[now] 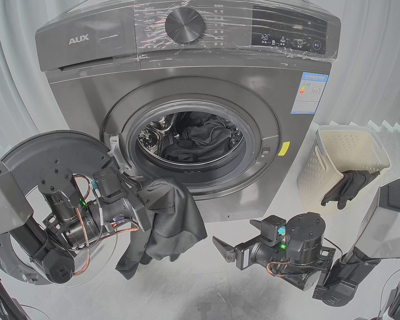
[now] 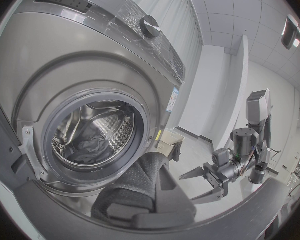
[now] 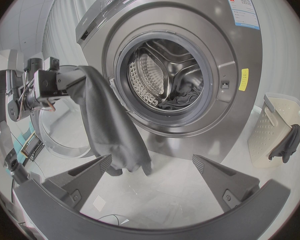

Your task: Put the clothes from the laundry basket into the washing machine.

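Observation:
The grey washing machine (image 1: 186, 67) stands with its door (image 1: 44, 156) swung open to the left. Dark clothes (image 1: 198, 138) lie inside the drum (image 3: 163, 80). My left gripper (image 1: 144, 196) is shut on a dark grey garment (image 1: 169, 223), which hangs down just below and left of the drum opening. That same garment (image 3: 106, 124) drapes from the left gripper (image 3: 65, 80) in the right wrist view. My right gripper (image 1: 222, 247) is open and empty, low over the floor in front of the machine. A cream laundry basket (image 1: 346, 156) stands at the right with a black garment (image 1: 349, 187) hanging over its rim.
Bare grey floor (image 1: 200, 285) lies in front of the machine. White curtains (image 1: 13, 67) hang behind it on both sides. The open door takes up the space at the left near my left arm.

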`<state>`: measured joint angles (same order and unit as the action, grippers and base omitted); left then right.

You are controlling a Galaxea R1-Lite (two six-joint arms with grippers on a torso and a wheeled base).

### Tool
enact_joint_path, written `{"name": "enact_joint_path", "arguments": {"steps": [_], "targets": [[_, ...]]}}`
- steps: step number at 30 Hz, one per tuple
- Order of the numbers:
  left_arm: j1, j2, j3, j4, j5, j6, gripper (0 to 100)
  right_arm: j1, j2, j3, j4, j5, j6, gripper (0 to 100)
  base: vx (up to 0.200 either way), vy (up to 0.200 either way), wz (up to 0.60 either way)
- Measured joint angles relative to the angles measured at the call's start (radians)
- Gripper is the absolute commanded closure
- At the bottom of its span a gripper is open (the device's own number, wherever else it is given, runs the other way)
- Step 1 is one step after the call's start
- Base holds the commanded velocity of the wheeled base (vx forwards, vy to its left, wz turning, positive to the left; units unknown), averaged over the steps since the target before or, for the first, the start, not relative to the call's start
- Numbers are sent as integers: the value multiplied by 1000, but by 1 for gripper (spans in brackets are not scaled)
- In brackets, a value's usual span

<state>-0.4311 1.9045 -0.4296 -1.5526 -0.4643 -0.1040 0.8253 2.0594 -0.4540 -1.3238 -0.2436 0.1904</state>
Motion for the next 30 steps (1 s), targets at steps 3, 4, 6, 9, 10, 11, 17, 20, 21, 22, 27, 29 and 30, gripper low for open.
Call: {"name": "enact_joint_path", "arguments": {"steps": [3, 4, 6, 9, 10, 11, 17, 20, 21, 22, 27, 29, 30], "targets": [[-6, 0, -10, 0, 31, 0, 100, 0, 5, 4, -3, 0, -1, 0, 0, 0, 0], [-7, 0, -13, 0, 34, 0, 100, 0, 6, 4, -4, 0, -1, 0, 0, 0, 0], [-9, 0, -21, 0, 42, 0, 100, 0, 9, 5, -6, 0, -2, 0, 0, 0, 0], [-10, 0, -37, 0, 60, -3, 100, 1, 11, 4, -8, 1, -2, 0, 0, 0, 0], [-10, 0, -43, 0, 69, -5, 100, 2, 12, 4, -8, 1, -2, 0, 0, 0, 0], [-10, 0, -48, 0, 75, -7, 100, 2, 13, 4, -9, 2, -3, 0, 0, 0, 0], [-13, 0, -91, 0, 124, -38, 100, 3, 20, -5, -13, 4, -6, 0, 0, 0, 0], [-19, 0, -107, 0, 139, -43, 100, 4, 28, -13, -17, 6, -10, 0, 0, 0, 0], [-22, 1, -116, 0, 149, -45, 100, 5, 33, -19, -22, 14, -12, 0, 0, 0, 0], [-24, 1, -123, 0, 157, -46, 100, 6, 37, -23, -28, 21, -14, 0, 0, 0, 0], [-37, 6, -160, 0, 179, -53, 100, 9, 67, -39, -94, 92, -37, 0, 0, 0, 0], [-39, 9, -175, 0, 183, -59, 100, 10, 81, -47, -109, 105, -48, 0, 0, 0, 0], [-40, 10, -181, 0, 186, -63, 100, 12, 89, -53, -112, 107, -50, 0, 0, 0, 0]]}}
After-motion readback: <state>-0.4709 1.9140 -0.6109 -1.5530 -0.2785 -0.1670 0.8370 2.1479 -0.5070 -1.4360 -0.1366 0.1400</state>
